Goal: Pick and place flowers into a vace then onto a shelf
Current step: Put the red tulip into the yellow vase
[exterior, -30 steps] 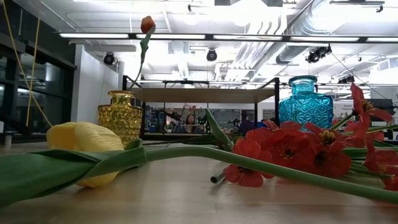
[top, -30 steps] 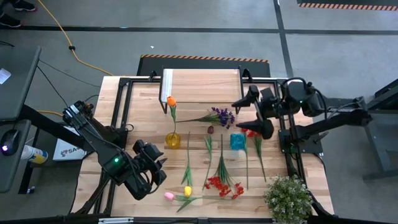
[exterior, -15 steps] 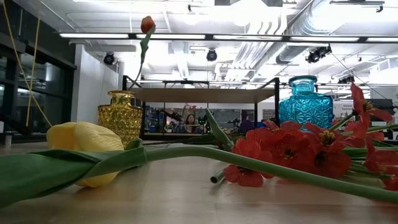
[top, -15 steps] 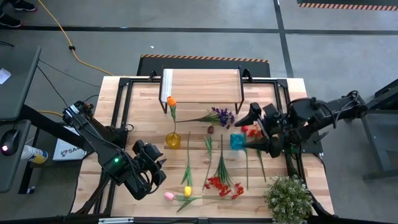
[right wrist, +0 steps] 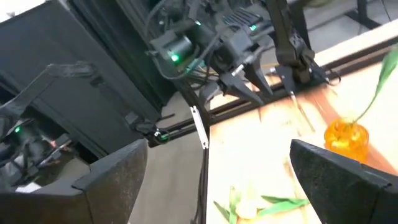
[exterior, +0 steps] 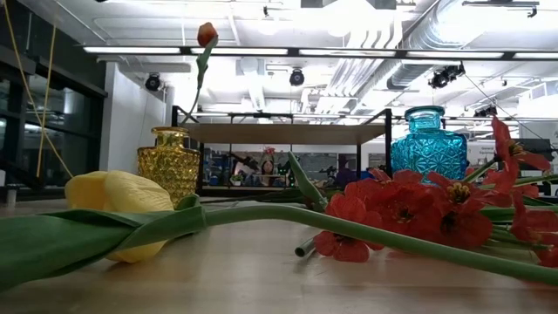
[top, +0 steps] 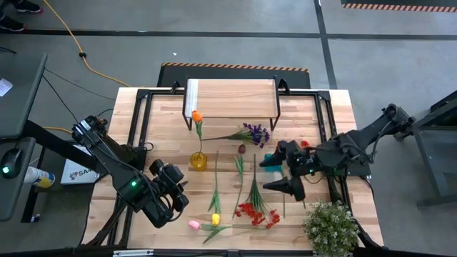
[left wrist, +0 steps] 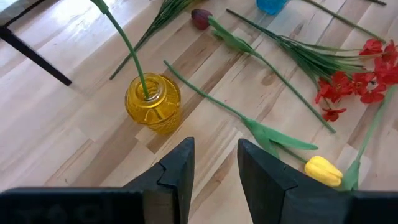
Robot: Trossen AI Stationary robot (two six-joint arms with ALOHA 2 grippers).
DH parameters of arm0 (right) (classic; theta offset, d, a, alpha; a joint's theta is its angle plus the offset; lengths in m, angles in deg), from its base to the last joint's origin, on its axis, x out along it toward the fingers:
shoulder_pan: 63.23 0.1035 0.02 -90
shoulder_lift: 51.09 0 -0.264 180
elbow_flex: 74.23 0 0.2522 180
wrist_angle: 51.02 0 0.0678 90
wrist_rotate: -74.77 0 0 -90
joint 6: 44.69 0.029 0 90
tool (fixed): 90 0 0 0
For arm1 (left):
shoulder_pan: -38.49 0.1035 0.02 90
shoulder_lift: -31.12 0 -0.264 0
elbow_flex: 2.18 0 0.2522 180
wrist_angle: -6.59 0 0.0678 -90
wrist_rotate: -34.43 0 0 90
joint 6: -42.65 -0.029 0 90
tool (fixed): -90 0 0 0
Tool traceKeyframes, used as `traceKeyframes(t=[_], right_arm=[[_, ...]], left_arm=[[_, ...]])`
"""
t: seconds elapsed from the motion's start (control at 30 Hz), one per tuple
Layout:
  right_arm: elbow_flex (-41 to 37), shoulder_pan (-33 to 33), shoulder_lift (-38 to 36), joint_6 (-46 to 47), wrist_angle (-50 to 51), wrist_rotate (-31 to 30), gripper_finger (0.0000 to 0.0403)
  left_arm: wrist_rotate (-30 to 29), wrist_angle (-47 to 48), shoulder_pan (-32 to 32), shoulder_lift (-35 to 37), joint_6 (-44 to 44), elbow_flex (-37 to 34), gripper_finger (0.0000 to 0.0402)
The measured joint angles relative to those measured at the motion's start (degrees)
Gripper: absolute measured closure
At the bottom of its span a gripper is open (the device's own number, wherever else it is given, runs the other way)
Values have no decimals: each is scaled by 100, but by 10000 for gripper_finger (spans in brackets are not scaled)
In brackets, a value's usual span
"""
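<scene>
An orange tulip [top: 196, 116] stands with its stem in the yellow vase [top: 198, 160]. The blue vase [top: 270, 163] stands to its right. More flowers lie flat on the table: a purple spray [top: 254, 133], a dark tulip [top: 241, 148], red sprays [top: 257, 212], a yellow tulip [top: 215, 218] and a pink tulip [top: 193, 224]. The shelf [top: 230, 98] stands at the far edge. My right gripper [top: 273, 173] hovers wide open beside the blue vase, above the stems. My left gripper [left wrist: 216, 155] hangs open and empty near the table's front left, with a narrow gap.
A bushy potted plant [top: 330, 227] stands at the near right corner. Black frame rails [top: 143, 128] run along both sides of the tabletop. Bare wood shows left of the yellow vase [left wrist: 152, 102] and in front of the shelf.
My right gripper has swung from the table's far right toward the near edge and leftward, sinking a little and rolling, and now hangs by the blue vase. It has stayed wide open. The flowers and vases have kept still.
</scene>
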Motion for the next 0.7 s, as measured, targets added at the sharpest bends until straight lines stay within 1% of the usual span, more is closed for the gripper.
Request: traceKeyframes(t=[0.13,0.3,0.57,0.7], right_arm=[[0,70,176,548,4,-123,20],[0,73,398,1228,143,-25,20],[0,73,481,2112,1144,206,20],[0,183,481,2533,1654,474,20]], left_arm=[[5,74,0,-2,0,0,245],[6,103,0,-4,0,0,245],[207,189,-2,-4,-76,-2,245],[275,184,-1,-4,-173,-2,245]])
